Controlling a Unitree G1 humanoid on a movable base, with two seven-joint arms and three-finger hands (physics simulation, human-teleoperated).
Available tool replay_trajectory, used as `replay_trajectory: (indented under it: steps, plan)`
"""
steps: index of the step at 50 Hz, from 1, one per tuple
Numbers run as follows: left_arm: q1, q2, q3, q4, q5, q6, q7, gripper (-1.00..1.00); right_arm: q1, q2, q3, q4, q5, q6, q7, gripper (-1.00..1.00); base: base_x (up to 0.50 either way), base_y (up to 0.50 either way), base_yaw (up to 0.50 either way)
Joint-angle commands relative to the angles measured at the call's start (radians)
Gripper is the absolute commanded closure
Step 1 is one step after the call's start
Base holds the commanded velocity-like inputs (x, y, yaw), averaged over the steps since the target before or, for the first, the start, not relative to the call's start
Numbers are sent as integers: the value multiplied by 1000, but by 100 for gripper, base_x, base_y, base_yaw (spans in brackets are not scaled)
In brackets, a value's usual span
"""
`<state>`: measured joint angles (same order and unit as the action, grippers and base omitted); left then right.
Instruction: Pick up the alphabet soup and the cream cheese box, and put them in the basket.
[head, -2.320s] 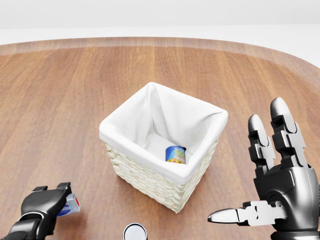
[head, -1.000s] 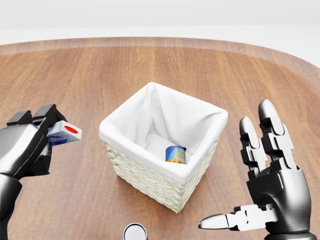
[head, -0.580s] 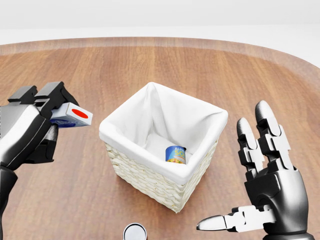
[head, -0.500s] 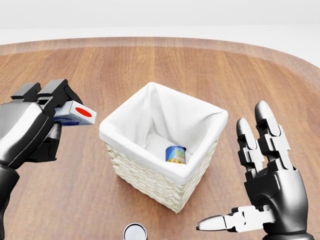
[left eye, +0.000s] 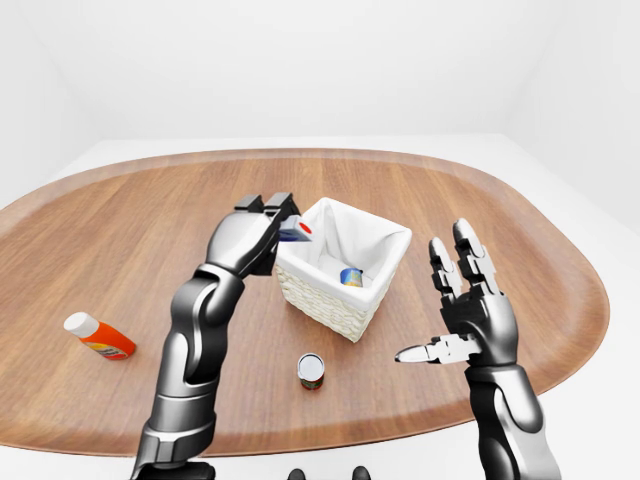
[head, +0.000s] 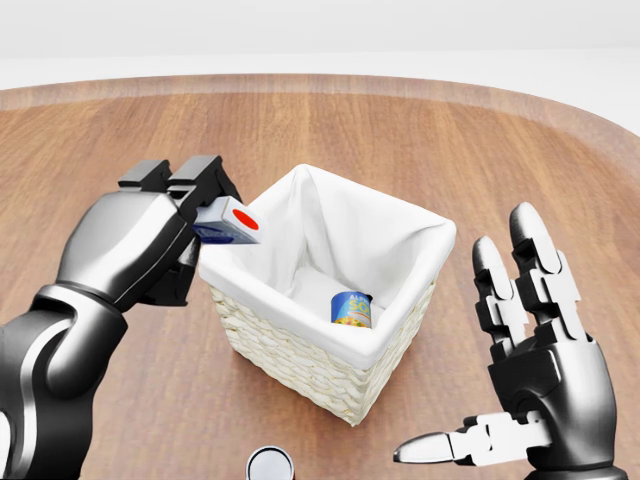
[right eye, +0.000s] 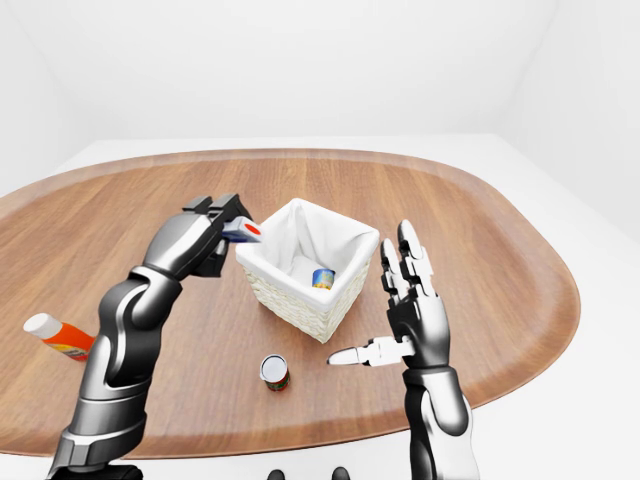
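Observation:
The wicker basket (head: 300, 360) with a white cloth liner stands mid-table in the head view. The alphabet soup can (head: 351, 309) lies inside it on the liner floor. My left hand (head: 185, 225) is shut on the cream cheese box (head: 228, 222), a small blue and white box with a red dot, held over the basket's left rim. My right hand (head: 500, 370) hangs open to the right of the basket, fingers spread upward, holding nothing.
A small can (head: 270, 466) with a white lid stands below the basket in the head view. An orange and white bottle (left eye: 98, 336) lies at the table's left in the left-eye view. The round wooden table (left eye: 480, 215) has a rim all round.
My left hand has lifted the cream cheese box from the table's lower left and carried it right to the basket's left rim. The right hand sank slightly and stays open.

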<state>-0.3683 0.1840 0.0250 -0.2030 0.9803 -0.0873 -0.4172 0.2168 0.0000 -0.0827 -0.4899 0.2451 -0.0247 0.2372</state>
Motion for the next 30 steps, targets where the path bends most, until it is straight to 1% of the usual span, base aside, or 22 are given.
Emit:
replay_trajectory:
  steps: [1,4,5,6,12,13,17,22,24,30]
  plan:
    - [-57,-34,-38,79,24,0,44,100,2,0,-1,-1,3,-1,2,-100,0,0,0]
    - [-85,-35,-44,120,32,0,63,100,2,0,-2,-2,4,-1,2,-100,0,0,0]
    - [-118,-32,-45,166,42,0,84,100,2,0,-3,-2,5,0,3,-100,0,0,0]
    - [-131,-32,-46,179,48,0,90,100,2,0,-3,0,5,-2,4,-100,0,0,0]
    - [-204,-29,-48,253,61,0,114,100,4,1,-1,6,5,-8,9,-100,0,0,0]
    - [-229,-28,-47,275,60,0,118,100,5,1,-1,4,6,-8,9,-100,0,0,0]
    - [-269,-31,-55,320,62,0,128,100,7,1,-2,-3,9,-5,8,-100,0,0,0]
    - [-303,-36,-65,382,79,0,152,100,8,1,-2,-4,12,-5,9,-100,0,0,0]
    - [-320,-44,-73,413,87,0,163,100,8,1,-4,-5,14,-5,10,-100,0,0,0]
    - [-329,-76,-99,451,121,0,178,100,10,1,-7,-15,21,5,10,-100,0,0,0]
